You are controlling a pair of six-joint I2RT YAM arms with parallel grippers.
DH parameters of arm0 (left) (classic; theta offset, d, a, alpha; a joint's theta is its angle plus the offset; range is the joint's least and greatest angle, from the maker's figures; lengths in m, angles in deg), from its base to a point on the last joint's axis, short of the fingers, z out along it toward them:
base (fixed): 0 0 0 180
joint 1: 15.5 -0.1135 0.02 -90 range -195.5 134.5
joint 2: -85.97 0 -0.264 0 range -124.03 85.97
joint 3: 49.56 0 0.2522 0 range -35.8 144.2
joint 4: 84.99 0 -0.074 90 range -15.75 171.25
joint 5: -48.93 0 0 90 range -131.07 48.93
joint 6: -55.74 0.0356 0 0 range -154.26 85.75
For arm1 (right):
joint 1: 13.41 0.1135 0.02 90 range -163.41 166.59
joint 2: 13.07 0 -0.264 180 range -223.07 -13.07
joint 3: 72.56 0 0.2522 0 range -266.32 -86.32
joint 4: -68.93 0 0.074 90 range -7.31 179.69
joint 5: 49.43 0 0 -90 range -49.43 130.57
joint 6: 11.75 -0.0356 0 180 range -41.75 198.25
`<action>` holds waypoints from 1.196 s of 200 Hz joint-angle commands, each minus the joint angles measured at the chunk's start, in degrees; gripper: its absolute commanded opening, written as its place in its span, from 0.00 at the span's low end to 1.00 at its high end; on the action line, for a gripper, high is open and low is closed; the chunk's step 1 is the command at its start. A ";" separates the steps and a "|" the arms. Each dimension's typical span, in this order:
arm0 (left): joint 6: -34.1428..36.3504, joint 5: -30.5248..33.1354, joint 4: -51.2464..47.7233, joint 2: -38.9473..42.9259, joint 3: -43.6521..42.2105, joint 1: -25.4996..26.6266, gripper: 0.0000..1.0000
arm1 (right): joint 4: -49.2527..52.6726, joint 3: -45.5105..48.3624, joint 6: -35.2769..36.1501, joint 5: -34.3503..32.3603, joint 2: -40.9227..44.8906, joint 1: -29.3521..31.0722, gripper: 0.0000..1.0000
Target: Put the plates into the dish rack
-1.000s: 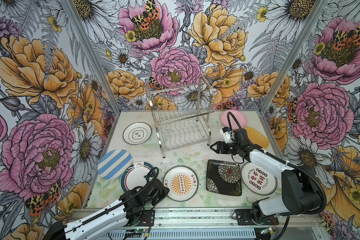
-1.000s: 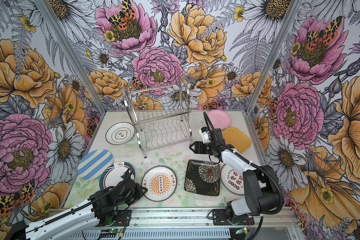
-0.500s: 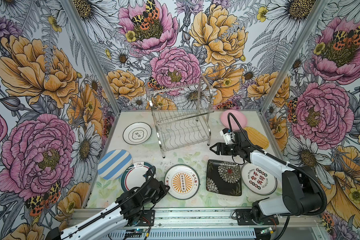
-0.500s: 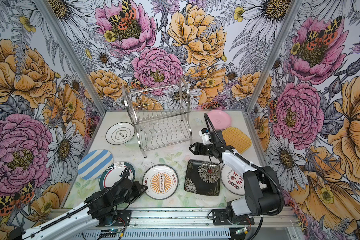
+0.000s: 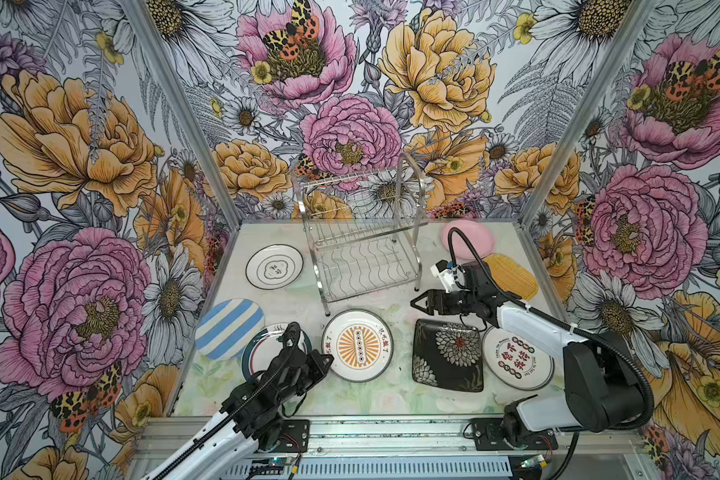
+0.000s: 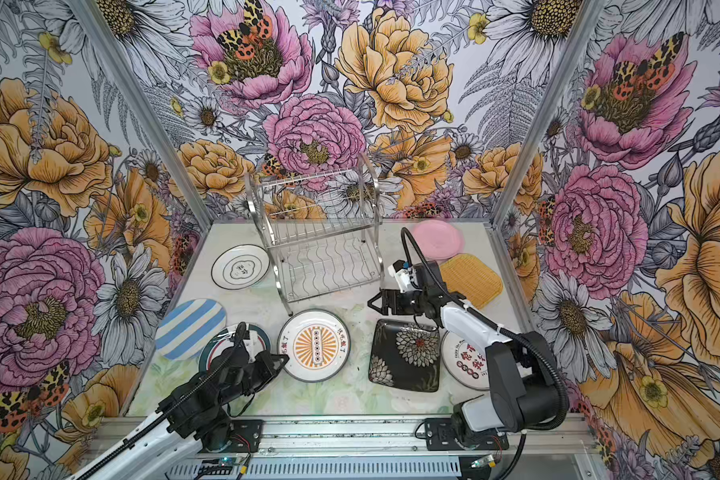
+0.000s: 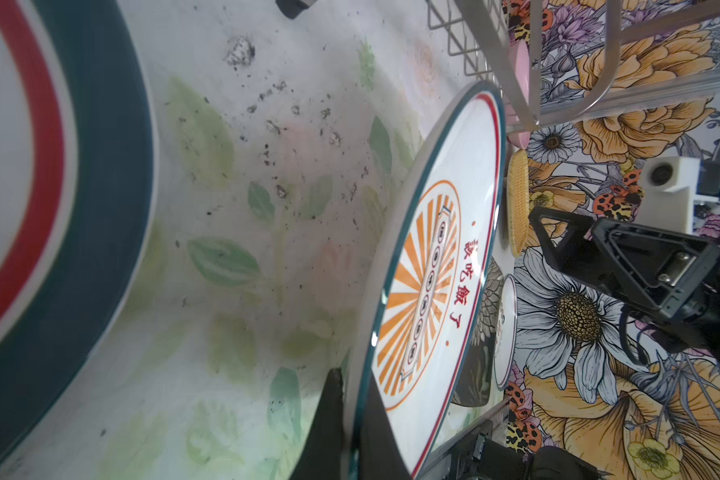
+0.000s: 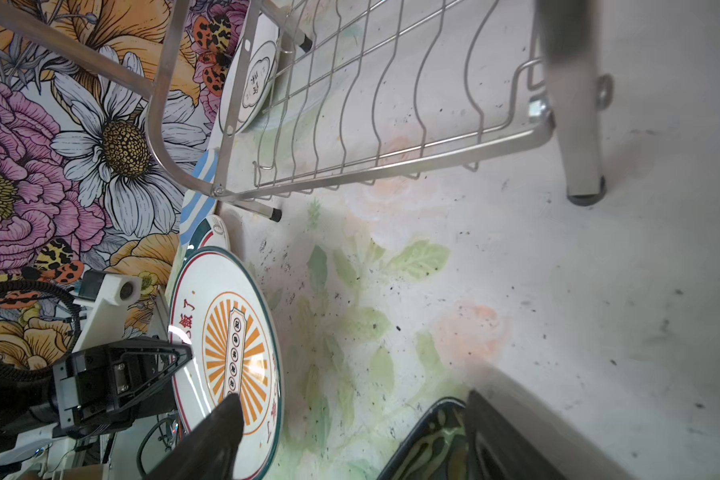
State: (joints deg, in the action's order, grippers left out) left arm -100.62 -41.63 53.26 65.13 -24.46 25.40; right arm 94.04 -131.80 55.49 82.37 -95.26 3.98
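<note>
Left gripper [image 5: 328, 359] pinched tight on the left rim of the sunburst plate [image 5: 358, 345]; the plate extends right from the jaws. Dish rack [image 5: 364, 257] stands just beyond the plate's far edge, unloaded. Right gripper [image 5: 418, 304] spread wide, holding nothing, nearer the rack.

The dish rack [image 5: 366, 266] stands far centre, both shelves free and open toward the near side. A bare strip of table [image 5: 375, 301] runs between its near legs and the sunburst plate [image 5: 357, 345] and black square plate [image 5: 447, 357] nearer in; the right gripper [image 5: 417, 302], jaws apart, hangs at that strip's right end. A white plate [image 5: 274, 266] lies just left of the rack; a pink plate [image 5: 485, 237] and a yellow plate [image 5: 516, 278] crowd its right. The left gripper [image 5: 329, 358], clamped on the sunburst plate's left rim, and its arm [image 5: 262, 395] block the near left.
</note>
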 commanded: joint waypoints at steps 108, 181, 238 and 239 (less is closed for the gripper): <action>10.12 -18.58 27.60 -19.45 9.02 -7.30 0.00 | -3.01 -3.21 -1.35 11.76 -2.18 5.60 0.75; 11.39 -23.05 35.65 -27.13 10.89 -8.83 0.00 | -18.27 -0.53 -11.03 16.42 -2.97 6.29 0.62; 12.33 -23.73 34.87 -28.46 11.19 -9.74 0.00 | -19.74 -0.05 -12.50 18.81 -3.35 6.31 0.44; 12.37 -23.72 34.86 -28.51 11.22 -9.76 0.00 | -19.68 -0.05 -12.49 18.87 -3.34 6.32 0.44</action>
State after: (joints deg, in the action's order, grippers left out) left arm -89.74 -62.68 83.73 36.56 -15.44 16.47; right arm 77.30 -132.34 43.95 98.63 -98.34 9.92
